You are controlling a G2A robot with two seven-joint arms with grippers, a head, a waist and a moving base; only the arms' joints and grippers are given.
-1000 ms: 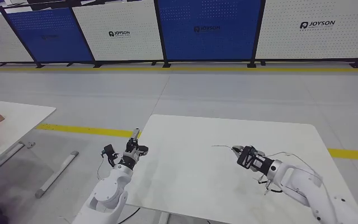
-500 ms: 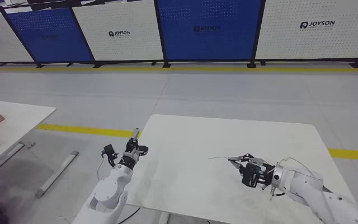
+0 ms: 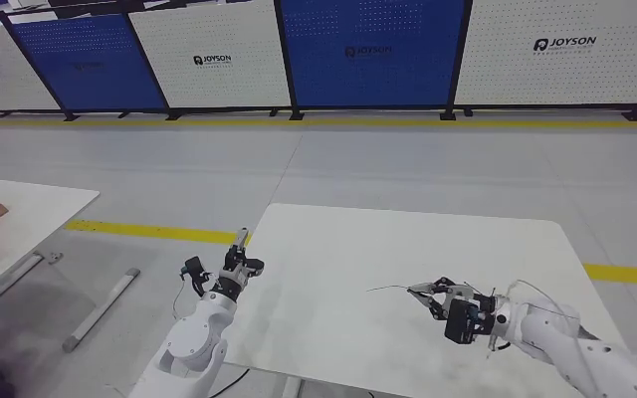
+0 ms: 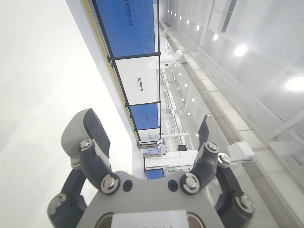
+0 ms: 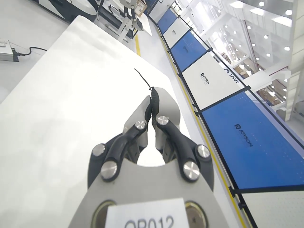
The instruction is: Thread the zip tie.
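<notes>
Zip tie (image 5: 143, 78): a thin black strip, clamped at one end between the fingertips of the right hand (image 5: 152, 96). The rest projects straight ahead of that hand, ending in a slightly bent free tip. In the top view the zip tie (image 3: 390, 289) runs out from the right hand (image 3: 430, 293) toward the left hand's side, over the white surface (image 3: 398, 239). Whether the free tip touches the surface cannot be told.

Right hand: fingers together, closed on the tie, with the pads meeting along their length. It sits low over the surface (image 5: 59, 96).

Left hand (image 4: 149, 124): fingers apart, nothing between them. In the top view the left hand (image 3: 239, 247) stands at the surface's edge, well apart from the right hand and the tie, fingers pointing up and away.

Beyond both hands: a yellow floor line (image 3: 149, 231) and a row of blue and white partition panels (image 3: 373, 50).
</notes>
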